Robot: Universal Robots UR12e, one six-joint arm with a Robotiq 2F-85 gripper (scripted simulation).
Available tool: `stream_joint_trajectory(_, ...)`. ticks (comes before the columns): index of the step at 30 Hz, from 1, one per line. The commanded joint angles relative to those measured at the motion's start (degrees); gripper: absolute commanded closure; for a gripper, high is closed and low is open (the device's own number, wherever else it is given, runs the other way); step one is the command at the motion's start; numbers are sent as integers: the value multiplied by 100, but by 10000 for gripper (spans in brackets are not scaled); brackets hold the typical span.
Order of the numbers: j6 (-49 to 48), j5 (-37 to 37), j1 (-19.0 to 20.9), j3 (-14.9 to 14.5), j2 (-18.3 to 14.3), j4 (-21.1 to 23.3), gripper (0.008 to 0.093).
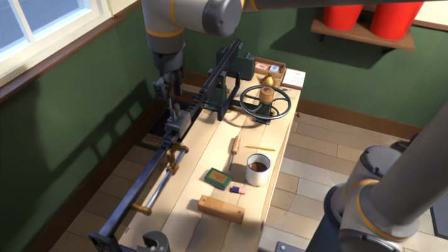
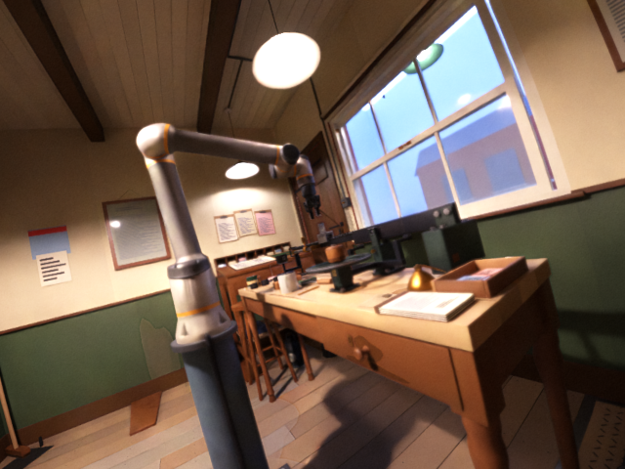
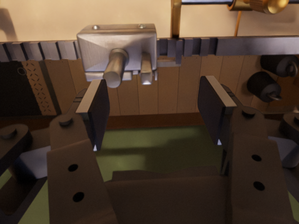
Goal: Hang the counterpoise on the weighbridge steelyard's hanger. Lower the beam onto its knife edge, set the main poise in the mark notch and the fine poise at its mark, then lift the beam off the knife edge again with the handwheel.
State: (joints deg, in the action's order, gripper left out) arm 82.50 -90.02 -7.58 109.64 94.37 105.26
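Observation:
The main poise (image 1: 178, 120) (image 3: 117, 52) is a grey steel block with two short pegs, sitting on the dark notched beam (image 1: 200, 94) that runs along the desk's window side. The brass fine poise (image 1: 171, 155) rides a thin rod beside the beam, nearer the camera. The green handwheel (image 1: 265, 102) with its wooden knob stands on the desk to the right of the beam's pivot stand. Dark cylindrical weights (image 3: 261, 86) lie on the floor below the beam. My gripper (image 1: 168, 91) (image 3: 155, 110) hangs just above the main poise on the window side, open and holding nothing.
The beam's green pivot stand (image 1: 219, 94) and the box behind it (image 1: 241, 64) rise close to the right of my gripper. On the desk lie a screwdriver (image 1: 234, 149), pencil (image 1: 260, 148), mug (image 1: 258, 169), green tin (image 1: 218, 178) and wooden block (image 1: 221, 209).

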Motion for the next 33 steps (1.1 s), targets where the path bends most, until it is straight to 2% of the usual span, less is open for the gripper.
stream_joint_trajectory(1, 91, 3, 102, 17, 30, -2, 364)
stream_joint_trajectory(7, 738, 3, 753, 105, 127, -11, 364)
stream_joint_trajectory(11, 1007, 2, 1018, 116, 138, -12, 364)
stream_joint_trajectory(14, 1046, 1, 1053, 116, 138, -12, 364)
stream_joint_trajectory(23, 1054, 2, 1058, 117, 139, -12, 534)
stream_joint_trajectory(33, 1057, 2, 1063, 120, 139, -9, 534)
